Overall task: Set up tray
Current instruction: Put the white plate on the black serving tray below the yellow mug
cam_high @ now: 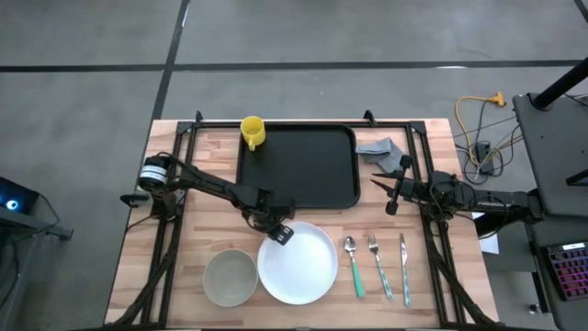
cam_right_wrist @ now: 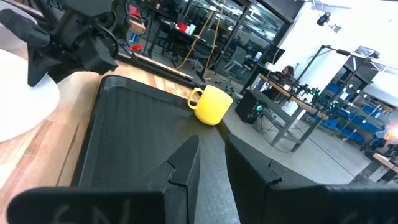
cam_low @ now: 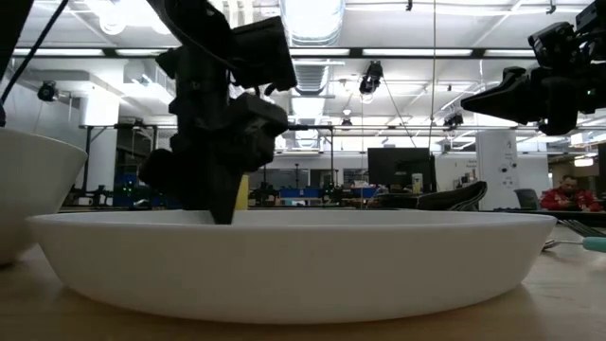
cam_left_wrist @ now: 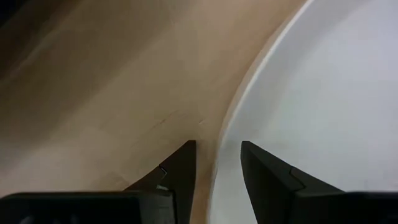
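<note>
Fingers [cam_left_wrist: 180, 168] of the lowered left arm straddle the plate [cam_high: 308, 271] rim.

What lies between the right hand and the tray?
Only bare wood lies between the right hand and the tray, per the high view; the grey cloth sits off that line.

Mug [cam_high: 253, 131] on tray [cam_high: 312, 175] far-left corner; plate [cam_high: 298, 262] before tray, bowl [cam_high: 230, 277] left, cutlery [cam_high: 377, 267] right, apparently

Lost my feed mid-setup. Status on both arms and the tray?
Left gripper jaws open, straddling round white plate rim. Right gripper idle beside flat black rectangular tray, empty. Yellow mug on tray corner.
</note>
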### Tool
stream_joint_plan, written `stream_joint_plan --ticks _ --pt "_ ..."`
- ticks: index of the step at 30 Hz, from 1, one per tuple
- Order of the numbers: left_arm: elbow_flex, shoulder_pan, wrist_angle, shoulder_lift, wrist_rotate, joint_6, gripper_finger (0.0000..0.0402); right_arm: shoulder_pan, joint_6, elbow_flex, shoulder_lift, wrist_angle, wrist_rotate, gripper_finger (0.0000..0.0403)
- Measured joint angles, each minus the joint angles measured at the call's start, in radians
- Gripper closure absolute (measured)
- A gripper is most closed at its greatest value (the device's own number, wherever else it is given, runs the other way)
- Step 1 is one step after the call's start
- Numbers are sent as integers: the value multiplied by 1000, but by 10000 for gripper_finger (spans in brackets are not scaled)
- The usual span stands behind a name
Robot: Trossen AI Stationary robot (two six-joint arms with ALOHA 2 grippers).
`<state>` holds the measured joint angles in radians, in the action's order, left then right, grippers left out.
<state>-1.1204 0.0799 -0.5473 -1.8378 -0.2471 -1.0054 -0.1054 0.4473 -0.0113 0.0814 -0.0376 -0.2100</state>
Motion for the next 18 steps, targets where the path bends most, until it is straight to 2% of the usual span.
stream_joint_plan --ticks 6,9,13,18 --pt "-20 0 -6 -19 -3 0 295 0 -1 0 0 0 0 335" --pt "-20 0 -5 -19 0 0 322 0 0 0 0 0 0 335" --pt "-20 0 5 -20 -7 2 387 0 -1 0 0 0 0 335" --pt "-20 0 23 -20 -19 7 399 0 0 0 0 0 0 335"
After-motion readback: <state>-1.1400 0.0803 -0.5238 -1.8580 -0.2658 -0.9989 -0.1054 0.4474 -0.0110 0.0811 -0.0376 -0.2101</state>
